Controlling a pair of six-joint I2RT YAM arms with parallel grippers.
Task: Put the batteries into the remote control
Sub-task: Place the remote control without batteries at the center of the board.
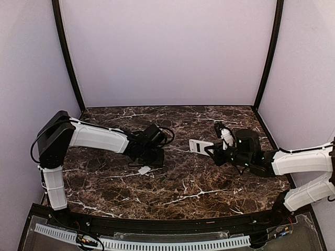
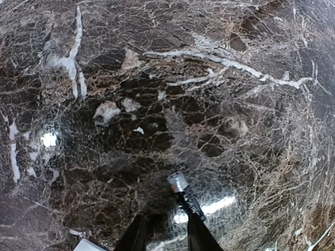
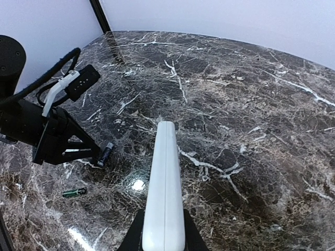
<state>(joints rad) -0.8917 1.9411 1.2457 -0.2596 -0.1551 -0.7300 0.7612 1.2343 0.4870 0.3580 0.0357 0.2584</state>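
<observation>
Fingers [image 3: 134,236] of the right gripper [image 3: 163,230] clamp the remote control [image 3: 165,178] edge-up over the marble table [image 3: 261,104]. The left gripper [image 2: 165,219] has one battery [image 2: 186,196] just beyond the tips of its part-open fingers; a second battery [image 3: 73,192] lies on the marble nearby.

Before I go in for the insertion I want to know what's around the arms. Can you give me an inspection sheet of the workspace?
Surface: dark marble table, glossy, with glare spots.
Job's things: remote control in the right gripper, white side showing; one battery at the left gripper's tips; second battery lying loose on the table.
Clutter: small white piece beside the left gripper; what it is cannot be told.
Grippers: left gripper low over the table, battery just beyond its fingertips; right gripper shut on the remote control.
Cables: black cable looped at the left wrist.
Surroundings: pale walls, black corner posts.
</observation>
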